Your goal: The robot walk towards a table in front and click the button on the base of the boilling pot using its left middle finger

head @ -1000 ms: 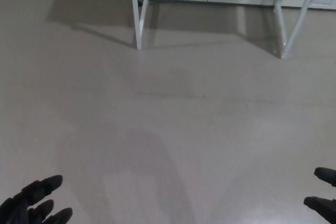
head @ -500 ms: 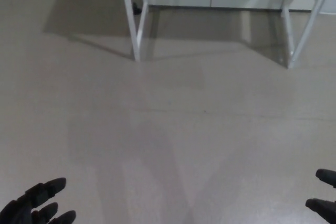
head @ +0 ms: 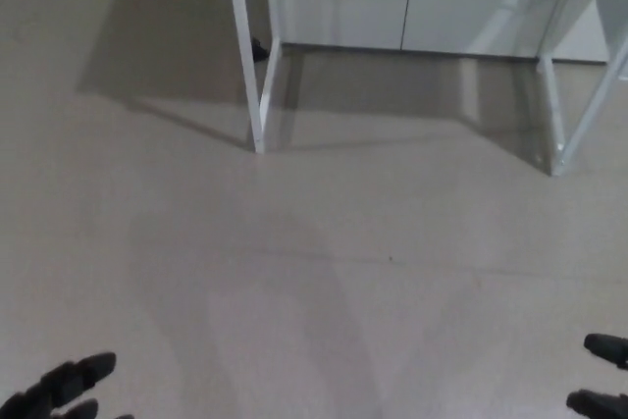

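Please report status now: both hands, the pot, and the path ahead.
Left hand and right hand low at frame edge, holding nothing. Pot and button not in view. White table legs and cabinet doors ahead. Floor between shows no obstacle.

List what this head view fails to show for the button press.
- Boiling pot and its button: above the top edge, unseen.
- Table: only the white legs show; the top is cut off.
- Left hand: cropped by the bottom edge.
- Right hand: only fingertips at the bottom right corner.
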Motion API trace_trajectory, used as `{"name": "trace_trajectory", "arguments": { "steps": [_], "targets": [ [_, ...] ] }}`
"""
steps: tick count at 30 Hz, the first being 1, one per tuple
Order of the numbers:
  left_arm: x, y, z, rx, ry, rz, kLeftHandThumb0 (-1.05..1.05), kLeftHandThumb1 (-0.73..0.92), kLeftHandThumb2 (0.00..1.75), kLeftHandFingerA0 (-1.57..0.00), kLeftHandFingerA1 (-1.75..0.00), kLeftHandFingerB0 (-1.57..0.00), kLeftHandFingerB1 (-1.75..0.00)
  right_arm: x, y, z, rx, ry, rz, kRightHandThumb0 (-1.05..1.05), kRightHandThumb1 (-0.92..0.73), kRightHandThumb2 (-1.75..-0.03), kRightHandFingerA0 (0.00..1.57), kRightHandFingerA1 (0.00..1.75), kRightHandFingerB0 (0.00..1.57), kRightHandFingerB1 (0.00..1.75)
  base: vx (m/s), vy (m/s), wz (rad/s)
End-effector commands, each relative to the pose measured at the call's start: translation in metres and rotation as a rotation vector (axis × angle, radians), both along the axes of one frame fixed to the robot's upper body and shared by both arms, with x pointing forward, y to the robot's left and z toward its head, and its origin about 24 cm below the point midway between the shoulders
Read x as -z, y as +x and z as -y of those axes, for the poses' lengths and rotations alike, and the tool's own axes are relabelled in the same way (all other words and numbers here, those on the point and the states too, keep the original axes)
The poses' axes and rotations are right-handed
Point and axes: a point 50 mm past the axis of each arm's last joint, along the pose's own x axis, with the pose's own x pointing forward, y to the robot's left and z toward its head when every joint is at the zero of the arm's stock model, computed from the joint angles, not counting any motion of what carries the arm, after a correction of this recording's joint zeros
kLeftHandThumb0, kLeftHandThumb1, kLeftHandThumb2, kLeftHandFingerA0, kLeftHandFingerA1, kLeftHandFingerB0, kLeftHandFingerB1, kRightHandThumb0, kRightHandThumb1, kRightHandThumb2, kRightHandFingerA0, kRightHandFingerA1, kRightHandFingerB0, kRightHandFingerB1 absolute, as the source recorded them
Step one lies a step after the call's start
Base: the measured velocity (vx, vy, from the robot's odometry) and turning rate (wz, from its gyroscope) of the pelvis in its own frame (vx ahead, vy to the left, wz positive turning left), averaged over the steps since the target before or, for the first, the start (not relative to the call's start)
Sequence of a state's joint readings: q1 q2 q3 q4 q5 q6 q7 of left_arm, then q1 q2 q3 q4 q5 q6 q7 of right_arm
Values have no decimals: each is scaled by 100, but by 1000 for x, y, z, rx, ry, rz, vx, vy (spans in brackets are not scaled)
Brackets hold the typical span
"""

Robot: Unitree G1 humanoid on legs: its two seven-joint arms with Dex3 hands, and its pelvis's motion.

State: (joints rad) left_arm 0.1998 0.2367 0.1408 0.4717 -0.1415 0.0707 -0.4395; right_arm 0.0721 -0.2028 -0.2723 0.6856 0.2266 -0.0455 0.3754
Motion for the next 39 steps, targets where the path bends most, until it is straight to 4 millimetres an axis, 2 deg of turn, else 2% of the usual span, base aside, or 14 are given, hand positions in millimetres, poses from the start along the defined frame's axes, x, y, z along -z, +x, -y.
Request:
{"name": "trace_trajectory", "arguments": {
  "steps": [1,7,8,12,23,39],
  "targets": [
    [4,-16,-2,-4,34,-34,-22,61,58,-31,-40,-20,-29,6,-15,5,-18,-38,-37,-25,-23,-50,88,61,69,56,390,-384,41],
    [5,-22,-2,9,34,-46,-23,60,58,-29,-39,-17,-29,8,-19,3,-32,-57,-52,-25,-25,-50,92,61,68,56,223,-224,7],
    [5,-22,-2,11,29,-50,-23,60,58,-29,-38,-17,-29,8,-20,3,-31,-56,-52,-18,-27,-48,95,59,71,54,161,-106,-4],
    [5,-23,-2,16,42,-49,-22,61,58,-30,-39,-18,-29,8,-20,3,-43,-62,-52,-22,-26,-48,90,58,71,53,128,-67,-6],
    [2,-15,-1,31,69,-35,-23,60,58,-30,-39,-18,-29,5,-14,3,-52,-75,-33,-24,-26,-48,93,58,72,53,218,-5,-4],
    [2,-15,-1,46,83,-39,-24,59,57,-30,-38,-18,-29,6,-15,3,-68,-100,-39,-25,-25,-48,94,57,74,52,319,-236,7]
  ]
}}
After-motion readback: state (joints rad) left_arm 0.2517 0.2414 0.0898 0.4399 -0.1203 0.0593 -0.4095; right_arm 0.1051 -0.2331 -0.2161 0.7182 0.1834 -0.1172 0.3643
